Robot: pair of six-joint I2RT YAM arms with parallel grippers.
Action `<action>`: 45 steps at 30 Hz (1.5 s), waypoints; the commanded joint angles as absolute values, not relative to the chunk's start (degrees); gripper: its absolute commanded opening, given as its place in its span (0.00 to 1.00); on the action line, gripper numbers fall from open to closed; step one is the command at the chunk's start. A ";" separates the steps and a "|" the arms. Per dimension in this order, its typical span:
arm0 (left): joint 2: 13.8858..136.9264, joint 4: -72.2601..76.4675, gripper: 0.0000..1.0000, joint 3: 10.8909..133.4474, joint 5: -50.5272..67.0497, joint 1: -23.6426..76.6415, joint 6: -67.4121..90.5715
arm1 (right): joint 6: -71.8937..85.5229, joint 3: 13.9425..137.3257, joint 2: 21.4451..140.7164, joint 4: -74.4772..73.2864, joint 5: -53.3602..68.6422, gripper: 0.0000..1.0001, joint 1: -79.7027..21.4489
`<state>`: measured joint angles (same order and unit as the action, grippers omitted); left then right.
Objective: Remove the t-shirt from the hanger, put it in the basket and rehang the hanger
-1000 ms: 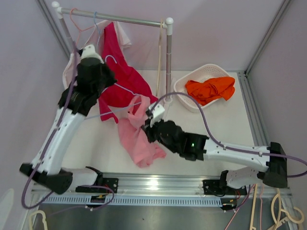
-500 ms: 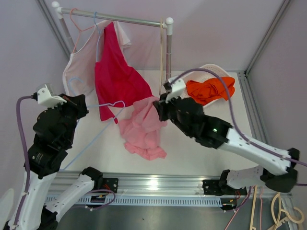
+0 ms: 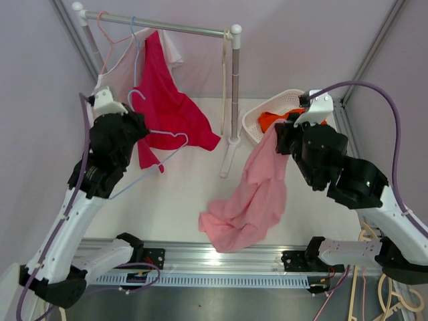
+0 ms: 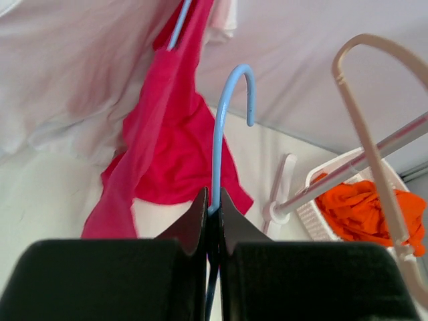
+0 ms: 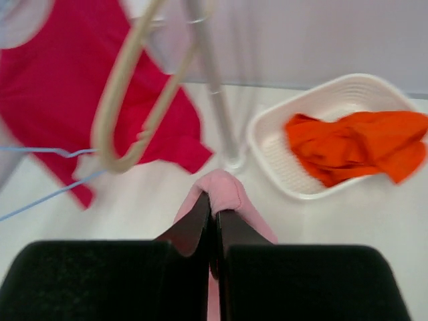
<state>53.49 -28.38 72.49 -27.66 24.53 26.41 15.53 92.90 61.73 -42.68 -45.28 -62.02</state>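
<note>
The pink t-shirt [image 3: 254,194] hangs free of the hanger from my right gripper [image 3: 279,131], which is shut on a fold of it [image 5: 224,190]; its lower end trails near the table's front. My left gripper [image 3: 137,122] is shut on the bare light blue hanger [image 3: 160,142], held up at the left. In the left wrist view the hanger's hook [image 4: 231,100] rises from between the closed jaws. The hanger carries no cloth.
A clothes rail [image 3: 167,25] at the back holds a crimson garment [image 3: 164,100], a pale pink one [image 3: 110,70] and a beige hanger [image 5: 130,93]. Its post [image 3: 234,87] stands mid-table. A white basket [image 3: 267,110] with an orange garment [image 5: 354,144] sits at the right.
My right gripper has lifted and carried the pink t-shirt to the right, off the hanger. My left gripper has moved the blue hanger a little, at about the same height.
</note>
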 commanded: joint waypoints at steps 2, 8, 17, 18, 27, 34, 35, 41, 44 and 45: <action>60.36 -21.79 0.01 83.30 -24.00 24.79 23.73 | 6.45 97.90 63.97 -37.36 -42.02 0.00 -50.66; 73.81 -20.75 0.01 98.16 -21.71 24.70 19.43 | -1.76 107.20 78.43 -25.22 -29.46 0.00 -35.56; 91.75 -20.40 0.01 121.64 -18.37 24.43 13.63 | 0.95 146.60 105.93 -3.44 -9.24 0.00 -15.75; 92.71 -18.65 0.01 121.99 -18.20 24.35 13.10 | 4.53 138.86 101.91 5.10 -8.10 0.00 -11.47; 98.35 -11.00 0.01 123.40 -16.70 24.08 7.12 | 11.51 129.88 104.82 -14.68 -4.39 0.00 -8.09; 103.09 -10.53 0.01 129.70 -13.89 21.72 8.43 | 17.67 108.01 106.75 -36.40 -0.71 0.00 -8.00; 103.79 -11.16 0.01 130.42 -13.28 21.27 8.96 | 17.58 108.71 108.96 -40.13 -0.62 0.00 -8.09; 105.12 -10.46 0.01 130.17 -9.58 20.30 10.63 | 18.28 107.75 110.76 -43.16 -2.72 0.45 -7.82; 106.17 -9.67 0.01 130.51 -8.00 20.22 10.46 | 18.46 110.73 108.12 -42.54 -5.17 1.00 -7.91; 106.52 -9.06 0.01 130.52 -7.56 20.21 10.46 | 18.20 111.53 107.41 -42.19 -5.71 1.00 -8.00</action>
